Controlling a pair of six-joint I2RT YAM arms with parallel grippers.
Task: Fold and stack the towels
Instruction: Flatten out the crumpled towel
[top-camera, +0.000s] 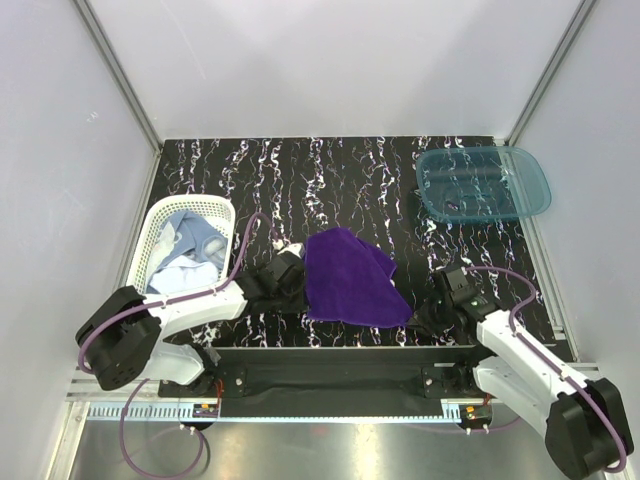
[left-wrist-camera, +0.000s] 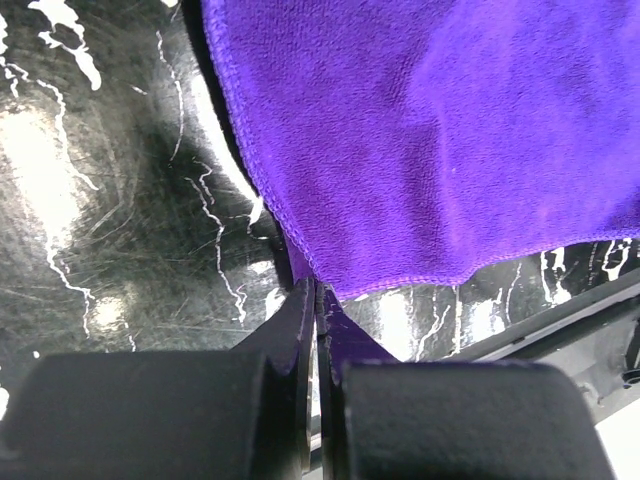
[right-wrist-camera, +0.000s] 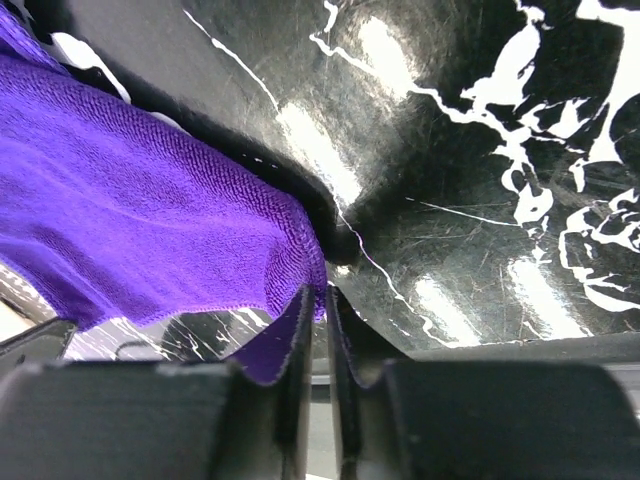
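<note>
White walls stand round a black counter (top-camera: 330, 180) with white squiggles on it. At one side sits a white basket (top-camera: 190, 201) full of holes, and in it lie the pale blue towels (top-camera: 190, 250), all bunched up. The purple towel (top-camera: 350, 280) lies out on the counter, a little way to the right of the basket and not touching it. It is spread out but wrinkly, with one part flopped over. A see-through teal bin (top-camera: 500, 190) sits well off to the right of the basket, farther back.

The left gripper (left-wrist-camera: 317, 290) is at the towel edge nearest the basket. Its fingers are pressed tight together with purple cloth pinched between them. The right gripper (right-wrist-camera: 320, 295) is at the towel corner farthest from the basket. Its fingers are close together, with only a thin crack between them, and the corner looks caught in there.

I think this is the start of folding the purple towel: both arms have hold of the near side. Next they should lift those two ends together, at the same height, and carry them over to the far edge. If one grip slips, the fold will come out crooked. The towels in the basket are not yet folded.
</note>
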